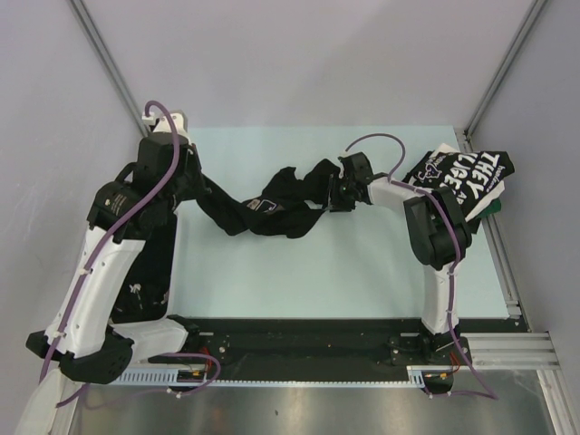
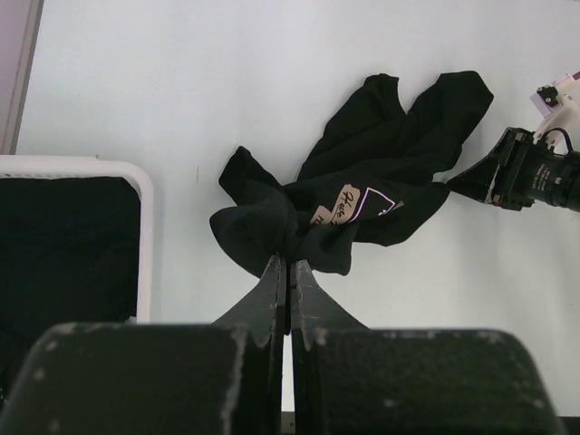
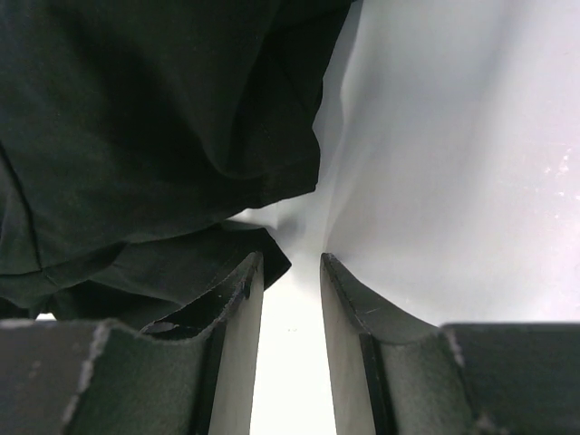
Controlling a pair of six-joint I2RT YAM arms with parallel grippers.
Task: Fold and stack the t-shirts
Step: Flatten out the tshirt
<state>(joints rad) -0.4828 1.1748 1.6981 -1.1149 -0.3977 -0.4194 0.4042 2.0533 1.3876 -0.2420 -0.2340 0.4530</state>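
Note:
A crumpled black t-shirt (image 1: pixel 272 204) lies strung across the middle of the table, a small white label showing on it (image 2: pixel 362 199). My left gripper (image 1: pixel 201 186) holds its left end, jaws pressed together on the bunched cloth (image 2: pixel 288 261). My right gripper (image 1: pixel 328 198) is at the shirt's right end and also shows in the left wrist view (image 2: pixel 471 181). Its jaws (image 3: pixel 292 263) stand apart with a corner of the black cloth between them, and the rest of the cloth (image 3: pixel 154 136) lies against the outside of the left finger (image 3: pixel 237 299). A folded t-shirt with big white lettering (image 1: pixel 464 177) rests at the table's right edge.
A white basket (image 2: pixel 91 168) holding dark cloth (image 1: pixel 145 272) sits at the left, under my left arm. Grey walls and metal frame rails (image 1: pixel 503 263) close in the pale table (image 1: pixel 317 281) on the left, back and right.

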